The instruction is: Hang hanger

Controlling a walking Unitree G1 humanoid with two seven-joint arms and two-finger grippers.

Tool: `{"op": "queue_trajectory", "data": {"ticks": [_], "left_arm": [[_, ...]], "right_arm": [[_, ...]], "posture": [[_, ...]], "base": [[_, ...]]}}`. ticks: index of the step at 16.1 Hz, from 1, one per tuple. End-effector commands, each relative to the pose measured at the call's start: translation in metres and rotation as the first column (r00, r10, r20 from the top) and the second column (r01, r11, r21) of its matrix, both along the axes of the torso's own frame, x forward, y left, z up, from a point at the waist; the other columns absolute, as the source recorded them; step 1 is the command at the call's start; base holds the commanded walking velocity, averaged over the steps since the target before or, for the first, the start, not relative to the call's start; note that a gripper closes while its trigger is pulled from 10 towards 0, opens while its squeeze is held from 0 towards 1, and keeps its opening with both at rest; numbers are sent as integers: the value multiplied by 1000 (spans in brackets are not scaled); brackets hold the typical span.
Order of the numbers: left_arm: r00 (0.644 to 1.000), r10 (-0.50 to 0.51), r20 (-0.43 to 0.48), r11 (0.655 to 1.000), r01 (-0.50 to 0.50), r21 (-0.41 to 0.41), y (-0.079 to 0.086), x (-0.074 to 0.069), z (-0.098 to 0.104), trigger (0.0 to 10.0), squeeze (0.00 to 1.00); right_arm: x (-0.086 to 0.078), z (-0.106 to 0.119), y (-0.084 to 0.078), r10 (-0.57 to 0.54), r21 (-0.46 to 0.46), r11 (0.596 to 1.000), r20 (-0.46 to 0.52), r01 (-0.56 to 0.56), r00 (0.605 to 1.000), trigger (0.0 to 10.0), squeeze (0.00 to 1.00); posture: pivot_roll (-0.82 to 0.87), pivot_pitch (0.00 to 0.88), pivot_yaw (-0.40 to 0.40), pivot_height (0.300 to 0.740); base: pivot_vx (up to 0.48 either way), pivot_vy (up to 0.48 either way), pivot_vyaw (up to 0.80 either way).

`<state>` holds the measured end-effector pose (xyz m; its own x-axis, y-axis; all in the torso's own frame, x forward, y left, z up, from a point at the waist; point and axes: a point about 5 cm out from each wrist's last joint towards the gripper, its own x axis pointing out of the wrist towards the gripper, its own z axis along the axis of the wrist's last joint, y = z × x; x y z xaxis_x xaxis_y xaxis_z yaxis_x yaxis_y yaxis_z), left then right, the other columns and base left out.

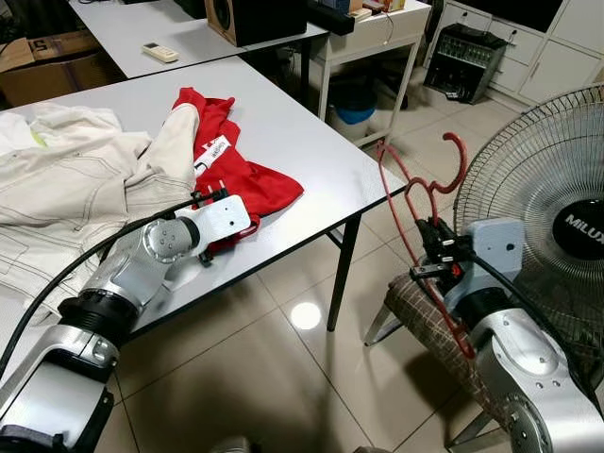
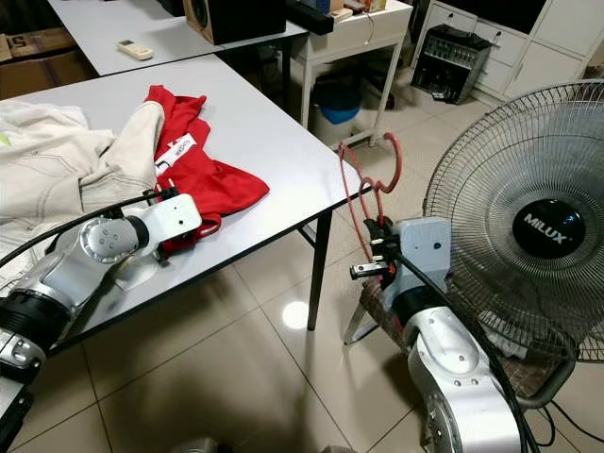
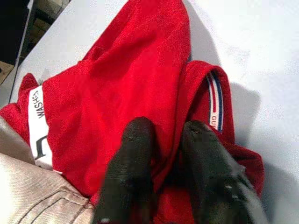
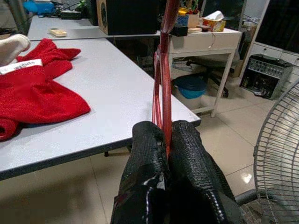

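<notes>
A thin red hanger [image 1: 429, 198] stands upright off the table's right corner, its hook [image 1: 458, 156] at the top. My right gripper [image 4: 166, 135] is shut on the hanger's middle, above a chair seat. A red garment [image 1: 236, 170] lies crumpled on the grey table [image 1: 302, 123], partly under a beige jacket [image 1: 66, 179]. My left gripper [image 3: 169, 156] is down at the garment's near edge, its black fingers [image 3: 133, 172] pinched on a fold of the red cloth beside a striped collar [image 3: 216, 100].
A big standing fan [image 1: 557, 217] is close on the right behind my right arm. A chair with a woven seat [image 1: 425, 321] sits below the hanger. Further back are a second table with a remote [image 1: 159, 52], a speaker [image 1: 255, 19] and a blue bin [image 1: 357, 113].
</notes>
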<state>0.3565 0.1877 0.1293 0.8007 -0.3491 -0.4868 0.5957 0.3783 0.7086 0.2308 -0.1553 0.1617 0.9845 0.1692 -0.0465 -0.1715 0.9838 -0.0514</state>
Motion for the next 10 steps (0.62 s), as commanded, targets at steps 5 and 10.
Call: {"op": "queue_trajectory", "data": {"ticks": [5, 10], "left_arm": [[1000, -9, 8, 1000, 9, -3, -1, 2, 2, 0, 0], [1000, -18, 16, 999, 19, -35, -2, 2, 5, 0, 0]], "right_arm": [[0, -2, 0, -5, -3, 1000, 3, 5, 1000, 10000, 0], [-3, -4, 0, -6, -6, 1000, -2, 6, 1000, 10000, 0]], "posture": [[-66, 18, -10, 740], [-77, 16, -4, 740]], "base": [[0, 0, 0], [0, 0, 0]]}}
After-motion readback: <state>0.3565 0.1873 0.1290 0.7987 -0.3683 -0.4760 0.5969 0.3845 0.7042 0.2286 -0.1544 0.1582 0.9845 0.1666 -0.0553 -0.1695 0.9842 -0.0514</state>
